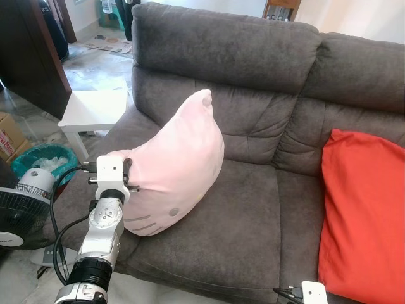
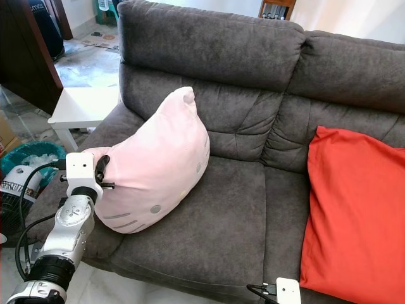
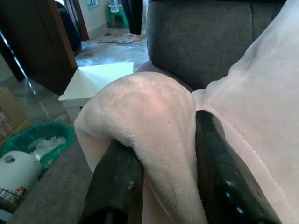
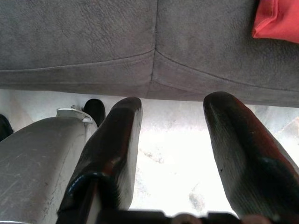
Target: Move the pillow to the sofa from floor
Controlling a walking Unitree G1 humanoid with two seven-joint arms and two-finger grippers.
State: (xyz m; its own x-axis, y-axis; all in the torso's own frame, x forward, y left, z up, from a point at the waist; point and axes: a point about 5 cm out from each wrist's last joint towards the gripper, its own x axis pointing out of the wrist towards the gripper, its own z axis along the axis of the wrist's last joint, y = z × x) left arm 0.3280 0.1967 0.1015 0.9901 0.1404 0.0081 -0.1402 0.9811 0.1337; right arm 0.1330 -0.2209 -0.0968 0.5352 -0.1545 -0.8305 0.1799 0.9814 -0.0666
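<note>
The left gripper pinches a corner of the pink pillow, propped at the grey sofa's left end; a red cushion leans at its right. The right gripper hangs open above pale floor.

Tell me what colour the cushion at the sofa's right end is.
Red cushion, clearest in the left eye view.

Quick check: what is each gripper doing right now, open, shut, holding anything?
Left gripper: shut on a corner of the pink pillow, which rests on the sofa.
Right gripper: open, holding nothing, low before the sofa's front edge.
</note>
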